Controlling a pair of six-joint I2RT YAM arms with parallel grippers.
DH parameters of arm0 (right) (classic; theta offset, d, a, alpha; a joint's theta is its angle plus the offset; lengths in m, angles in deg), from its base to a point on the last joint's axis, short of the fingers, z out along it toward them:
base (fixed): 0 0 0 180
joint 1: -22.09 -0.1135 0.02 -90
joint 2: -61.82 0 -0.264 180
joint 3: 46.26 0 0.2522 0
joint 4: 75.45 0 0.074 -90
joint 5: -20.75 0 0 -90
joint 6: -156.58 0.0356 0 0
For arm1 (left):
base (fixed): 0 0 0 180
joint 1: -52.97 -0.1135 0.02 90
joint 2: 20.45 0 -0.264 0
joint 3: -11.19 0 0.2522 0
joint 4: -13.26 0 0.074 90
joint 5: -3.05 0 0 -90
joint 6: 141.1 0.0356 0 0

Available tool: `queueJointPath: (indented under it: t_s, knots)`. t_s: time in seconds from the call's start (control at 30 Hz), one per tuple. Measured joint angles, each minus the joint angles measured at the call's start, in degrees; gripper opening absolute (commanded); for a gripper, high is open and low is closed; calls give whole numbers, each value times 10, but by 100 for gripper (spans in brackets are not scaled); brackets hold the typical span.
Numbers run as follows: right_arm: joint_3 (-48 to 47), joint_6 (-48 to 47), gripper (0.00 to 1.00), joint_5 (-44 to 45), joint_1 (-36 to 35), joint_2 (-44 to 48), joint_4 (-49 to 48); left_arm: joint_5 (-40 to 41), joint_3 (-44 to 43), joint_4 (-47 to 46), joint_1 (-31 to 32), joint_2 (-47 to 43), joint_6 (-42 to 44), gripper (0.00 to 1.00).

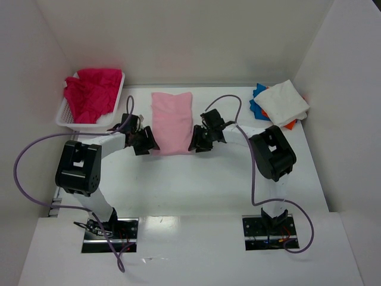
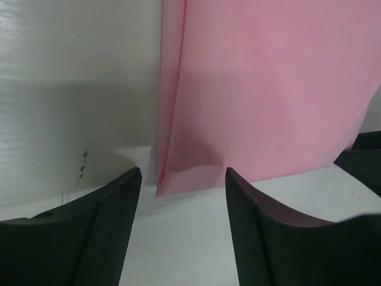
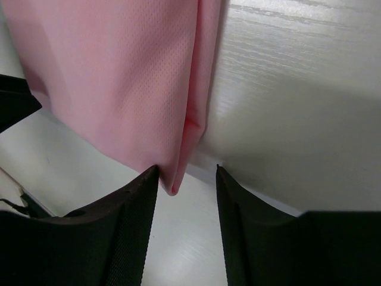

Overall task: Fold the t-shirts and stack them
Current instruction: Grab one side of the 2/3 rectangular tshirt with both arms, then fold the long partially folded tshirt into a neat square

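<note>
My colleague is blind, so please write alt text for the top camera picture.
A folded light pink shirt lies in the middle of the table, with the left gripper and right gripper at its near corners. A white basket holding red shirts stands at far left; a folded white shirt tops blue and orange shirts at far right.

A robotics lab cell: white panel walls (image 1: 178, 36) box in a white table (image 1: 196, 185), arm bases (image 1: 110, 232) bolted at 6 o'clock.

- Bare worktop (image 1: 196, 185) lies open on the near side of the pink shirt (image 1: 172, 122).
- Basket (image 1: 77, 124) fills the far left corner; shirt pile (image 1: 280, 102) the far right.
</note>
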Motion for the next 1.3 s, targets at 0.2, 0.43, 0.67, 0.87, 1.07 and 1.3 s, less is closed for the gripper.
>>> queueJointPath:
  t_s: [0.2,0.43,0.67,0.87,1.07,1.3]
  knots:
    - [-11,11,38,-12,0,-18,-19,-3,-4,-3,0,12,1,47]
    - [-15,26,8,-17,0,-29,-26,-8,-3,5,0,15,2,21]
    - [-8,36,0,-15,0,-27,-30,-14,1,9,0,15,1,0]
    - [42,46,0,-10,-4,17,-34,-32,15,25,3,-2,-5,0]
    - [75,52,0,1,-34,84,-19,-41,35,85,24,-105,-15,0]
    - [91,70,0,18,-79,186,32,-48,22,184,55,-220,-15,0]
